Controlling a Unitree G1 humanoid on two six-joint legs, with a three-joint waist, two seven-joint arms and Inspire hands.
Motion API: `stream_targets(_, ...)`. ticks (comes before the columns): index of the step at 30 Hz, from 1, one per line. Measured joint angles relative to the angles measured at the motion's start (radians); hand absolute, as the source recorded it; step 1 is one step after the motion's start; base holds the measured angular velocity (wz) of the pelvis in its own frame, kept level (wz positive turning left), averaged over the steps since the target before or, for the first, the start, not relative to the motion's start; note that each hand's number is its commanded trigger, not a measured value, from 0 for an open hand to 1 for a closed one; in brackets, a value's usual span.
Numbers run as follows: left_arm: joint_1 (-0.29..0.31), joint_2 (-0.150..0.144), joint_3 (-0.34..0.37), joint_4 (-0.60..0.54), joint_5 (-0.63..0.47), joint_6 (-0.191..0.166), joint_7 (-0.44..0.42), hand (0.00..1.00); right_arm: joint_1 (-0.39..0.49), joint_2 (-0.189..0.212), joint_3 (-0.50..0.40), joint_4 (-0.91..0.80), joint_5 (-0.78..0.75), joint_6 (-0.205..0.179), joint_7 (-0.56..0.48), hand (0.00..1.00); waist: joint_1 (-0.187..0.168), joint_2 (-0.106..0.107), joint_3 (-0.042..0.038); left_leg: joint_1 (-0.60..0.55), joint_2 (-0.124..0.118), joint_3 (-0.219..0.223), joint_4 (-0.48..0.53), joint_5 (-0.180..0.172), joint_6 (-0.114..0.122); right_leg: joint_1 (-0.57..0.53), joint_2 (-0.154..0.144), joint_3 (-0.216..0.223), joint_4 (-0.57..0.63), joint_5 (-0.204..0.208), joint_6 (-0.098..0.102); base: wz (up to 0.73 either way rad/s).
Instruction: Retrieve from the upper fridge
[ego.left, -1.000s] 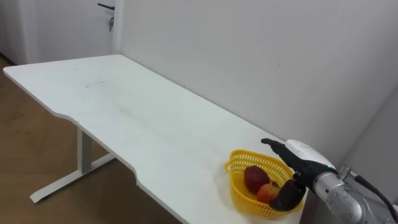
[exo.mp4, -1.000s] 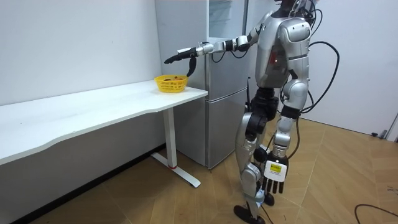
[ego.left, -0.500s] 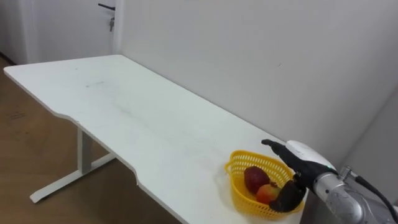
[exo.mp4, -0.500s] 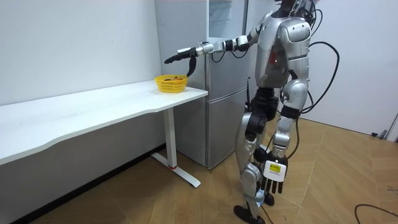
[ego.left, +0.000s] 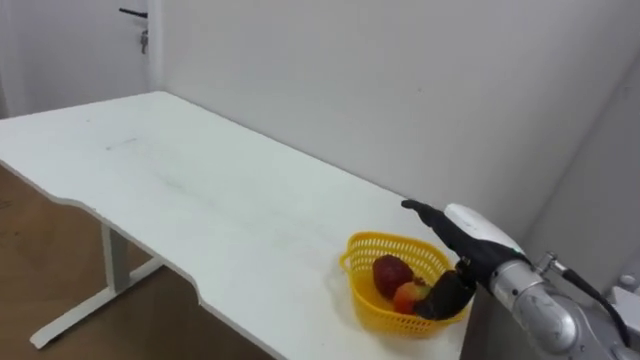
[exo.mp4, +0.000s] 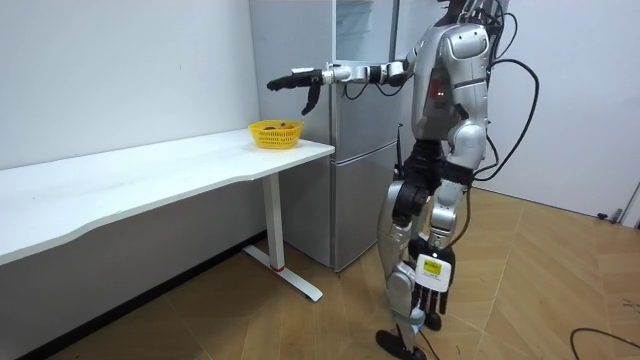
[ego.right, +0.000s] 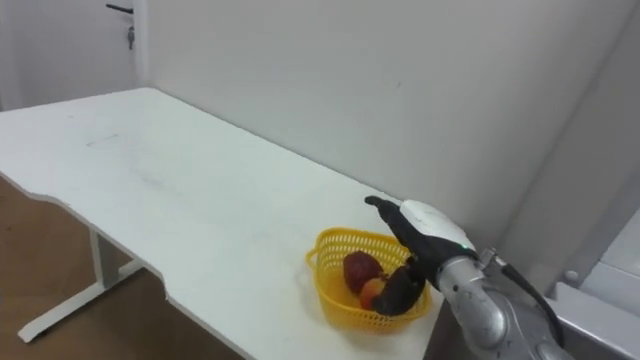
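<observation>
Yellow plastic basket (ego.left: 385, 312) sits on the white tabletop (ego.left: 200, 190) at about 5 o'clock in the eye views, at the end nearest the grey fridge (exo.mp4: 350, 150). Inside lie a red apple (ego.left: 390, 272) and a smaller orange fruit (ego.left: 408, 296) — the latter at the apple's 5 o'clock, touching it. Right hand (ego.left: 472, 230) hovers over the basket's 3 o'clock rim, fingers straight toward 10 o'clock, thumb drooping, holding nothing. Left hand (exo.mp4: 430, 300) hangs beside the thigh — fingers loose, empty.

Upright yellow basket (ego.left: 372, 310) at table (ego.left: 200, 200) end, red fruit (ego.left: 391, 274) and orange fruit (ego.left: 407, 296) inside
</observation>
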Motion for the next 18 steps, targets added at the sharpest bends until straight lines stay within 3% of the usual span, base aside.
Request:
stream_targets(2, 0.001, -0.013, 0.001, -0.035, 0.002, -0.002, 0.014, 0.0, 0.018, 0.0, -0.013, -0.064, 0.007, -0.006, -0.003, 0.0, -0.006, 0.014, -0.0069, 0.003, 0.002, 0.02, 0.001, 0.0, 0.0, -0.004, 0.001, 0.023, -0.001, 0.0, 0.0, -0.2)
stream_targets(4, 0.008, -0.022, 0.0, -0.056, 0.001, -0.004, 0.025, 0.0, 0.06, 0.001, -0.03, -0.133, 0.01, -0.006, -0.011, 0.0, -0.013, 0.02, -0.0074, 0.006, 0.002, 0.026, 0.001, 0.0, 0.0, -0.003, 0.0, 0.029, 0.0, 0.0, -0.001, -0.13)
stream_targets(6, 0.007, -0.026, -0.002, -0.057, -0.004, -0.016, 0.039, 0.0, 0.096, 0.01, -0.039, -0.2, 0.025, -0.005, -0.012, 0.0, -0.031, 0.029, -0.0026, 0.012, 0.002, 0.033, 0.0, 0.0, 0.001, 0.001, -0.001, 0.039, 0.001, 0.0, -0.001, -0.15)
stream_targets(12, 0.004, -0.043, -0.021, -0.057, -0.003, -0.032, 0.059, 0.0, 0.184, 0.05, -0.132, -0.406, 0.097, -0.013, -0.025, 0.0, -0.083, 0.051, 0.0015, 0.034, 0.015, 0.093, -0.019, -0.001, 0.007, -0.004, 0.007, 0.089, 0.006, 0.008, -0.007, -0.27)
stream_targets(16, 0.0, -0.074, -0.022, -0.023, -0.009, -0.044, 0.078, 0.0, 0.321, 0.13, -0.184, -0.522, 0.087, -0.072, -0.083, 0.0, -0.12, 0.095, -0.0066, 0.053, 0.023, 0.139, -0.023, -0.006, 0.013, -0.006, 0.012, 0.131, 0.014, 0.01, -0.005, -0.28)
stream_targets(18, 0.0, -0.084, -0.024, -0.013, -0.021, -0.054, 0.086, 0.0, 0.4, 0.144, -0.193, -0.574, 0.085, -0.083, -0.09, 0.0, -0.143, 0.116, -0.011, 0.053, 0.03, 0.153, -0.028, -0.007, 0.014, -0.015, 0.013, 0.14, 0.015, 0.015, -0.005, -0.25)
